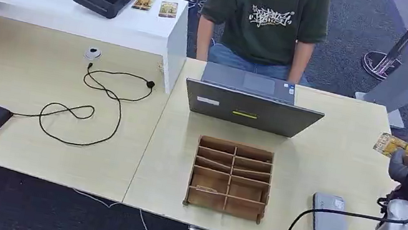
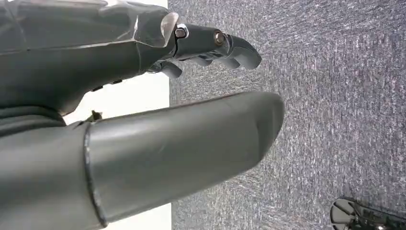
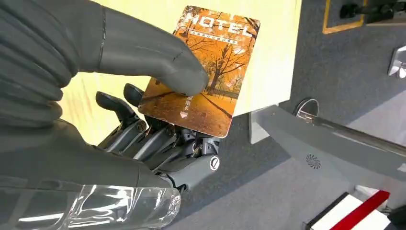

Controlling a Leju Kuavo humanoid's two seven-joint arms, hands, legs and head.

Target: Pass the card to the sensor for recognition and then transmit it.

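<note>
Card (image 3: 206,72): orange autumn-tree print, "MOTEL" in white along one end. Was pinched between thumb and fingers of right hand (image 3: 158,96), held above the bench's (image 1: 333,157) right edge. Sensor (image 1: 329,217): flat grey rounded box, lay near the bench's front right.

Orange autumn-tree card (image 3: 206,76), grey sensor (image 1: 329,217)
</note>
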